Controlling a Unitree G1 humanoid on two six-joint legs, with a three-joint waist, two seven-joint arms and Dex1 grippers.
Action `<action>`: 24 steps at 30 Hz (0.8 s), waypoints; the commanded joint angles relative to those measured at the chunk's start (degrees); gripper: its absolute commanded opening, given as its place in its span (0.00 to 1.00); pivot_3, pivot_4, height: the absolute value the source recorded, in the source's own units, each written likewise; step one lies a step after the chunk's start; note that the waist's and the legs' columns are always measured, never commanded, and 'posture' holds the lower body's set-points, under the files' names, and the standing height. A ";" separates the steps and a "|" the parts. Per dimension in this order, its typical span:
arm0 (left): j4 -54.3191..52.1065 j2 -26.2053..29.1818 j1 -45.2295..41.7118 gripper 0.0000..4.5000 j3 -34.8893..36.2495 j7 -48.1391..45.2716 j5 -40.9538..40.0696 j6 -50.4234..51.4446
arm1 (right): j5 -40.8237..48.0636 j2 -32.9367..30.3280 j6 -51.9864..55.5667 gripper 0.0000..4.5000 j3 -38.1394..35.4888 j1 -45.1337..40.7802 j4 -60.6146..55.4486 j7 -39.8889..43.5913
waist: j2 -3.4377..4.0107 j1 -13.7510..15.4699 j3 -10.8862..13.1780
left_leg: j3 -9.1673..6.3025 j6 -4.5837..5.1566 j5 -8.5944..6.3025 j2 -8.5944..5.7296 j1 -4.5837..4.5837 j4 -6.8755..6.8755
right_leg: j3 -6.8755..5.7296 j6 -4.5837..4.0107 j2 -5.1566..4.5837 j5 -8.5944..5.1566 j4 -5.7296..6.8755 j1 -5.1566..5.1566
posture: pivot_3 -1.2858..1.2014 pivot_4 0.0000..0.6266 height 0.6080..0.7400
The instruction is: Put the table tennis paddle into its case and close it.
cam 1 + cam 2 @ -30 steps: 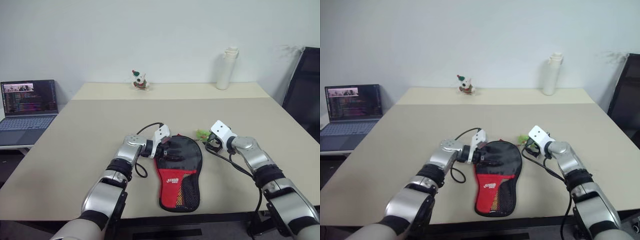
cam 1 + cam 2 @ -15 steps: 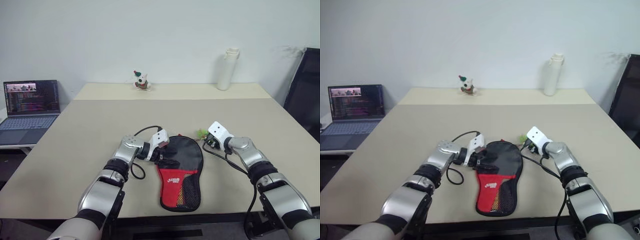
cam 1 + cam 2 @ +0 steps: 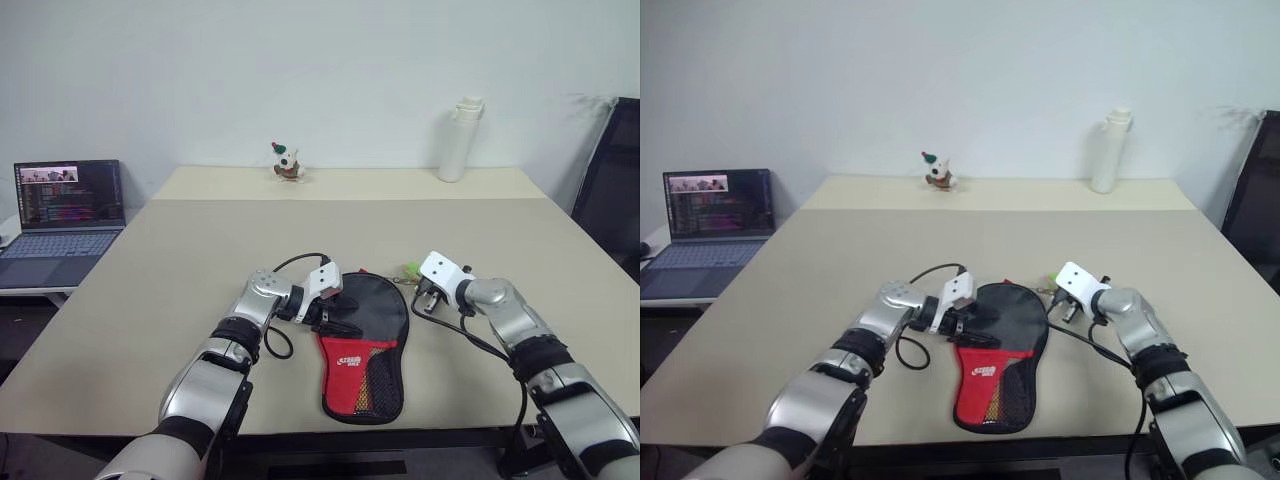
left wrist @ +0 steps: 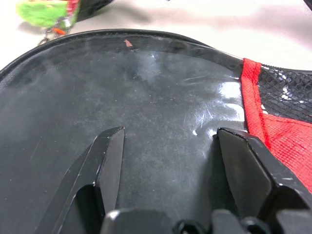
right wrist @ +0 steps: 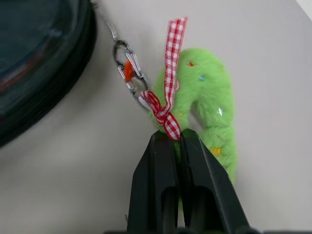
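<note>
The big beige table (image 3: 150,290) carries everything, and the case (image 3: 363,340) lies flat near its front edge, about midway between the left and right edges, round black end toward the back edge and red narrow end toward the front. The table tennis paddle cannot be made out anywhere on the surface; judging by how full and flat the case sits, it is probably inside, though that cannot be told for certain. What looks to be left is the closing, or the last stretch of it: whether the zip is run all the way round is too small to tell. The left gripper (image 4: 168,161) rests with its fingers spread on the black round part of the case, seemingly pinning it down. The right gripper (image 5: 176,141) has its fingers pressed together on the red checked ribbon (image 5: 171,83) of a small green plush charm (image 5: 212,107), which lies on the table just beside the case's round end and hangs from a metal clip (image 5: 127,68) and chain running to the case's rim, likely the zip pull.
</note>
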 commanded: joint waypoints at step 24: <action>3.73 -2.47 3.01 0.73 -3.17 -0.62 3.43 1.34 | 16.11 -24.96 39.32 0.01 -8.71 51.25 -84.80 17.74 | 0.18 1.54 -0.36 | -0.31 -0.03 -0.03 -0.01 0.50 0.00 | -0.38 0.24 -0.03 -0.15 -0.55 0.80 | 0.52 0.24 1.00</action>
